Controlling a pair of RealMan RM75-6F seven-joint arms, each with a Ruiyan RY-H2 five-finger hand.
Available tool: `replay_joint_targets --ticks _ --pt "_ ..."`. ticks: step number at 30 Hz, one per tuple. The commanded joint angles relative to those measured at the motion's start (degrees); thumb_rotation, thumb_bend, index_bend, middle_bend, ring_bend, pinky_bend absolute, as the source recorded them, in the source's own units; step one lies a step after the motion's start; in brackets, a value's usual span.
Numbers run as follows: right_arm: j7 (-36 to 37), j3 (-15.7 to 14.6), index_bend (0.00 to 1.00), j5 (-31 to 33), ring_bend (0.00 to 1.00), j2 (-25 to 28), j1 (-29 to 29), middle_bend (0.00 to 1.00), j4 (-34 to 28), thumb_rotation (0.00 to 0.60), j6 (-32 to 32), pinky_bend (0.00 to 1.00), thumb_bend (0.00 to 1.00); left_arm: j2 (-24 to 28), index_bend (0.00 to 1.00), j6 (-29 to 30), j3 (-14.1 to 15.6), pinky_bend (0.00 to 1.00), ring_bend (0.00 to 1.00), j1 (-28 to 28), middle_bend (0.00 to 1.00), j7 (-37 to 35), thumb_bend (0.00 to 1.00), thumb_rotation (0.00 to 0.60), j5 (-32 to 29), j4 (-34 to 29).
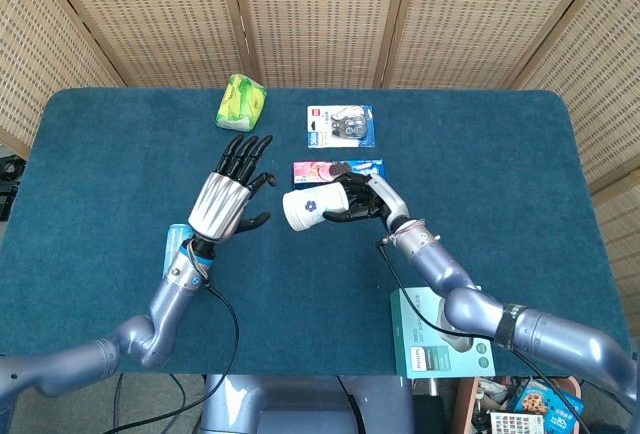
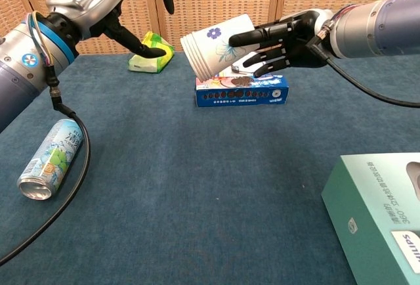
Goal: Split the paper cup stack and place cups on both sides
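A drink can lies on its side on the blue surface. A yellow-green packet sits near the far edge. Beside it lies a flat blue card pack. A long blue box lies nearer. A teal box sits at the near edge.

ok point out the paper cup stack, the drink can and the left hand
paper cup stack (image 2: 213, 52), chest view, on its printed side wall
drink can (image 2: 51, 157), chest view, on the middle of its label
left hand (image 1: 222, 204), head view, on the silver back of the hand
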Motion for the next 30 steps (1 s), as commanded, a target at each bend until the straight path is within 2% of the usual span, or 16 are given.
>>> replay_joint_targets --ticks 1,4,9,17,30 --pt "0.3 0.1 0.59 -0.1 0.51 0.0 -0.1 0.62 0.0 0.6 -0.3 0.59 0.4 -0.9 0.45 0.4 0.0 0.0 0.0 -0.8 0.0 -0.8 0.12 0.6 0.2 1.2" --pt "1.2 0.5 0.59 0.2 0.51 -0.1 -0.5 0.62 -0.3 0.6 -0.7 0.59 0.4 -1.7 0.47 0.5 0.0 0.0 0.0 -1.6 0.0 -1.4 0.17 0.6 0.6 2.7" --pt "1.6 0.6 0.59 -0.4 0.52 -0.2 -0.9 0.62 -0.5 0.6 -0.9 0.59 0.4 -2.9 0.48 0.7 0.3 0.0 0.0 -2.5 0.0 -1.8 0.2 0.6 0.8 4.8" --pt "1.7 0.6 0.59 -1.0 0.52 0.4 -1.3 0.62 -0.9 0.6 -1.2 0.59 0.4 -4.2 0.5 1.4 0.6 0.0 0.0 -3.3 0.0 -3.0 0.35 0.6 0.8 5.9" --pt "2.1 0.8 0.59 -1.7 0.52 1.2 -1.9 0.62 -1.0 0.6 -1.4 0.59 0.4 -5.5 0.54 1.9 0.9 0.0 0.0 -3.9 0.0 -2.9 0.39 0.6 0.6 6.9"
